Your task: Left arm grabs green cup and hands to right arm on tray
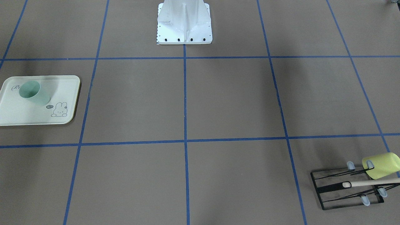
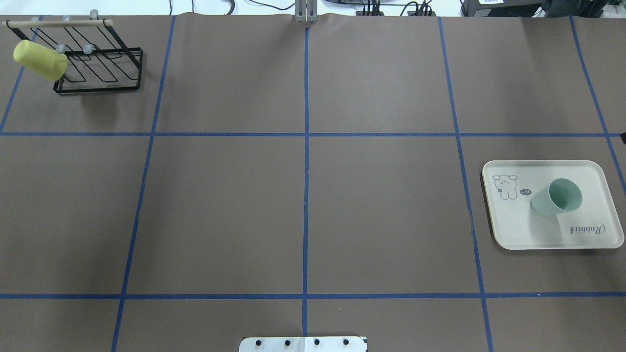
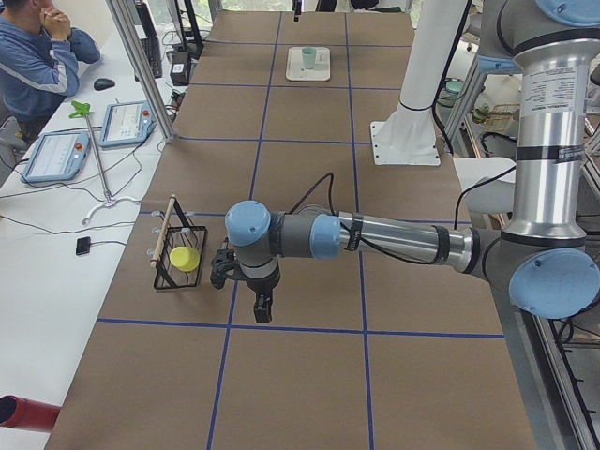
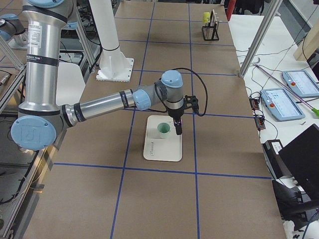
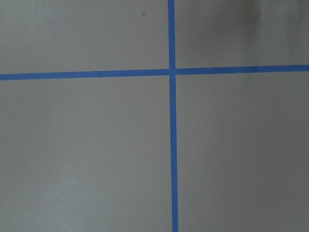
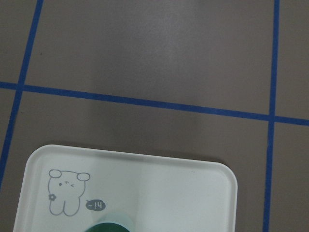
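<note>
The green cup (image 1: pixel 32 93) stands upright on the cream tray (image 1: pixel 18 114), on no gripper. Both also show in the overhead view, cup (image 2: pixel 557 197) and tray (image 2: pixel 513 225). In the exterior right view the right gripper (image 4: pixel 178 128) hangs pointing down just beside the cup (image 4: pixel 163 130), over the tray (image 4: pixel 162 149); I cannot tell whether it is open or shut. In the exterior left view the left gripper (image 3: pixel 262 307) hangs over bare table near the rack; I cannot tell whether it is open or shut. The right wrist view shows the tray (image 6: pixel 169 188) and the cup's rim (image 6: pixel 112 224).
A black wire rack (image 2: pixel 98 68) with a yellow-green cup (image 2: pixel 39 59) on it stands at the far left corner. The white robot base (image 1: pixel 184 25) is at the table's near edge. A seated operator (image 3: pixel 37 56) and tablets are beside the table.
</note>
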{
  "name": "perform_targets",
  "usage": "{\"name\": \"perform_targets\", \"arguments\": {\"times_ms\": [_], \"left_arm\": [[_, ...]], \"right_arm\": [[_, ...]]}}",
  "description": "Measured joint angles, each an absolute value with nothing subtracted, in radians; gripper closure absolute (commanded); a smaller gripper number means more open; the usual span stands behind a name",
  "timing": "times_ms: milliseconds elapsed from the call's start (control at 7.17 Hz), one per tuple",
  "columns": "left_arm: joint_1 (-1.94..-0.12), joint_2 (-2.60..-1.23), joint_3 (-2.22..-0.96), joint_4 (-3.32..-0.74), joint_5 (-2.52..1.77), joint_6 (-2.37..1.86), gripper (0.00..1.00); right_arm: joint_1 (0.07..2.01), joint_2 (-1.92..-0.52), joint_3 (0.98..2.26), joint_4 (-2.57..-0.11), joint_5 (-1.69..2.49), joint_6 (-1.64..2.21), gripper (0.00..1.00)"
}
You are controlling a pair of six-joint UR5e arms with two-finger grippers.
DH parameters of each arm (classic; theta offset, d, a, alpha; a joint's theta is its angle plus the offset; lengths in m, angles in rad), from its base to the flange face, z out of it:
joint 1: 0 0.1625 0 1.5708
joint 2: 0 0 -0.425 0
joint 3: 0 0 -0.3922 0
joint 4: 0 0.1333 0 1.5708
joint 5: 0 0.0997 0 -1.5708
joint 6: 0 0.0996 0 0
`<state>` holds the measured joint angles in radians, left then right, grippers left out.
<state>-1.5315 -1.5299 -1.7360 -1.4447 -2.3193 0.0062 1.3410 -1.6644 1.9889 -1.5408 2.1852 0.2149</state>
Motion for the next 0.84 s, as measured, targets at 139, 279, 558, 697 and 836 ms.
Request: {"name": "perform_targets", "arguments": {"times_ms": [139,279,558,697,836], "left_arm": [[-1.533,-1.515,-1.735,-1.479,-2.321,0.01,0.0],[-1.533,-1.487,-1.734,-1.536,-2.323,0.014,0.0],[-1.534,-1.43,-1.734,-1.655,-2.325,0.015,0.0],[-1.533,-1.421,-1.735,-1.673,-2.324,0.012,0.0],[-1.533,-1.417,-1.733,-1.68,-2.324,0.009,0.0]], "right_arm": [[1.399,-1.644,1.983,-1.624,2.194,0.089,0.0],[1.433,-1.639,1.971,-1.663,2.197,0.007,0.0],[1.471,-1.652,1.929,-1.678,2.215,-0.087,0.0],[1.485,-1.674,1.91,-1.676,2.231,-0.111,0.0],[1.494,-1.707,1.899,-1.674,2.238,-0.124,0.0]]}}
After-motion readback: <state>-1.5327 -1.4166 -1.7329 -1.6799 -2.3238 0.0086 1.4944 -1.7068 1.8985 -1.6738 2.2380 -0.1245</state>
